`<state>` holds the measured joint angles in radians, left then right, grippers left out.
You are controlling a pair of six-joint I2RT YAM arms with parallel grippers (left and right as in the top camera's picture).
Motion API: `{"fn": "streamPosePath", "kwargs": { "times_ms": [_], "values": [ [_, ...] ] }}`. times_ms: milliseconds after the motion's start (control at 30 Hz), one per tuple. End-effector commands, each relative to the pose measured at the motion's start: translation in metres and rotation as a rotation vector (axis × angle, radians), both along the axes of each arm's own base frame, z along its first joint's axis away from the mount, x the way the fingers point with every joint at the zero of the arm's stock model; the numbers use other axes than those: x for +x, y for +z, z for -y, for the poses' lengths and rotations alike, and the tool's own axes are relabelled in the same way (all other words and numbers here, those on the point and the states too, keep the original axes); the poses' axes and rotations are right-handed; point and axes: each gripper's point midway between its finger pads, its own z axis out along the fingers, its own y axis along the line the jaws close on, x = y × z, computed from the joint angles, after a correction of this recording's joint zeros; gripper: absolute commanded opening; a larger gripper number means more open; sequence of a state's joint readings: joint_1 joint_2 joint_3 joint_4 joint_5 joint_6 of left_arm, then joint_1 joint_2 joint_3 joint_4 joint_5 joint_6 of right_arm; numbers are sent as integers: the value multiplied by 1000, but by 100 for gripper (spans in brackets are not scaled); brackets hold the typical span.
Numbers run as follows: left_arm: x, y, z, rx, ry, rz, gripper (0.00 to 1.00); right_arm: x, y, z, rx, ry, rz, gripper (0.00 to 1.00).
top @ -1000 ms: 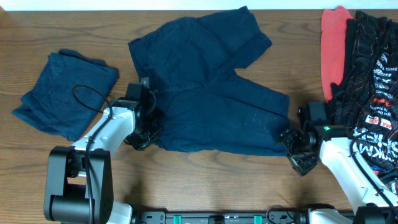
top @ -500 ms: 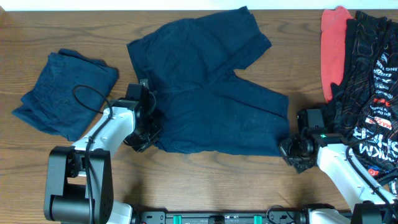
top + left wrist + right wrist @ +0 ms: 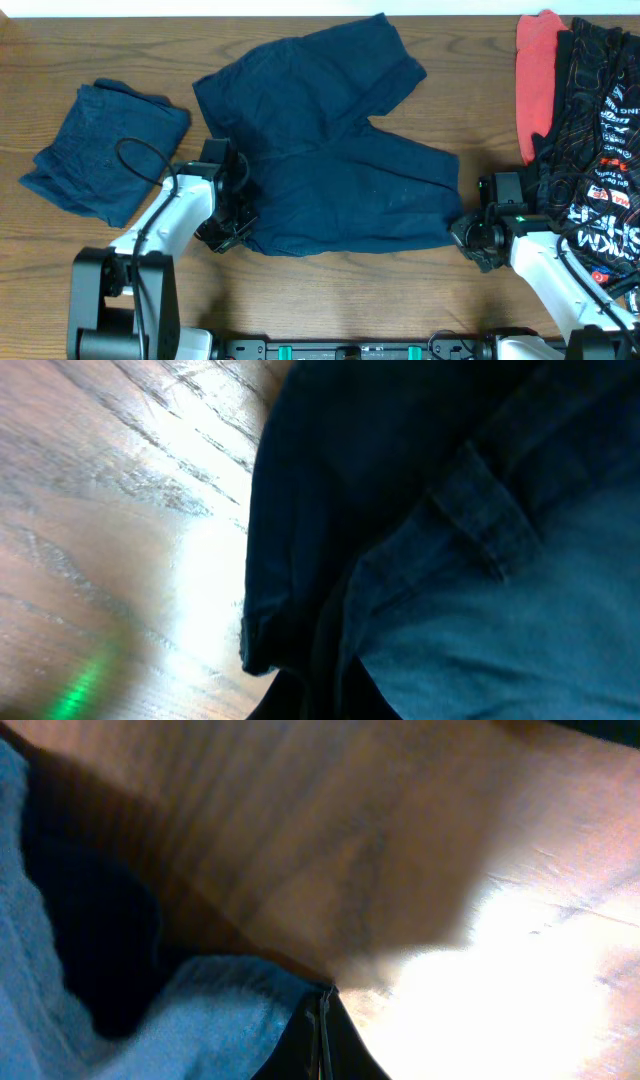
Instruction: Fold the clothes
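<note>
I count 2 navy garments. The spread shorts [image 3: 330,150] lie flat in the middle of the tabletop [image 3: 330,300], and a folded navy pair [image 3: 100,150] sits well apart to the left. At the far right are 1 red cloth [image 3: 536,70] and 1 black printed garment [image 3: 600,100], touching each other.

The left pincer [image 3: 232,222] is at the shorts' near-left edge. Its wrist view shows a fold of cloth running down to the frame's bottom edge and dark fingertips closed on it there, so I read it as shut on the cloth. The right pincer [image 3: 466,238] is at the near-right corner. In its wrist view the dark tips meet on the hem, so I read it as clenched on that corner.

I judge the cloth light, limp and prone to sagging and bunching. It is best taken at hem corners or the waistband, 1 pincer per side, and kept taut.
</note>
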<state>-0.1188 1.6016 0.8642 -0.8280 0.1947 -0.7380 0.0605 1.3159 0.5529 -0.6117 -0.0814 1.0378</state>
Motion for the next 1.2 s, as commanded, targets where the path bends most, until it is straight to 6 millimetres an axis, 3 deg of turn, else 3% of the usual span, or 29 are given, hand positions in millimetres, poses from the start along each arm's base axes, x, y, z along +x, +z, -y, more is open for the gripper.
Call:
{"fn": "streamPosePath", "kwargs": {
  "times_ms": [0,100,233,433,500,700,867,1100,1167],
  "values": [
    [-1,5,-5,20,-24,20,6,10,16,0,-33,80,71,1],
    [0,4,-4,20,-24,23,6,13,25,-7,-4,133,116,5],
    [0,4,-4,20,-24,25,6,10,35,-25,90,193,145,28],
    [1,4,-4,19,-28,28,6,-2,31,-23,91,159,86,63],
    [1,4,-4,19,-27,28,6,-6,27,-19,80,124,60,70],
    [2,4,-4,19,-27,31,6,-7,10,-8,35,18,41,74],
    [2,4,-4,19,-28,31,6,4,1,-9,37,19,73,74],
    [2,4,-4,19,-28,32,6,-3,-13,-17,51,43,8,72],
    [2,4,-4,19,-28,32,6,-5,-16,-21,58,57,-6,67]
  ]
}}
